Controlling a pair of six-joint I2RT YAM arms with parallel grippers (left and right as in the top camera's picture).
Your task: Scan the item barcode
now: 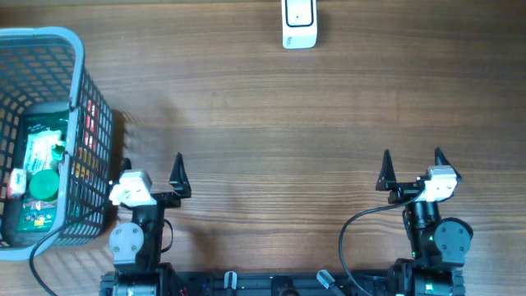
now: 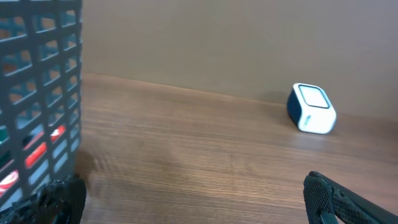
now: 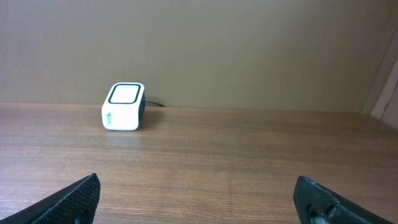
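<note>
A: Entry. Nearest the lens in each wrist view we have only our own dark fingertips [image 3: 71, 200] at the bottom corners, with bare wood between them. We log the right gripper [image 1: 412, 161] and left gripper [image 1: 151, 169] as both spread wide, holding nothing.

B: Agreed. Where do we put the goods?

A: In the grey basket [image 1: 80, 51] at the left edge of the table [image 1: 263, 107], just beside the left gripper. From overhead we see a green-lidded tub [image 1: 41, 186] and a green-and-white packet [image 1: 39, 148]. The red labels behind the mesh may be further packs; we cannot tell.

B: And the scanner [image 1: 299, 25]?

A: At the far edge, near the middle, well apart from both arms, its window angled up toward us. We judge it stands there so either arm can present a barcode to it.

B: Then the task is not begun.

A: Our reading too. The left arm sits closest to the basket, so we expect it to do the reaching in. Wide jaws suit that.
</note>
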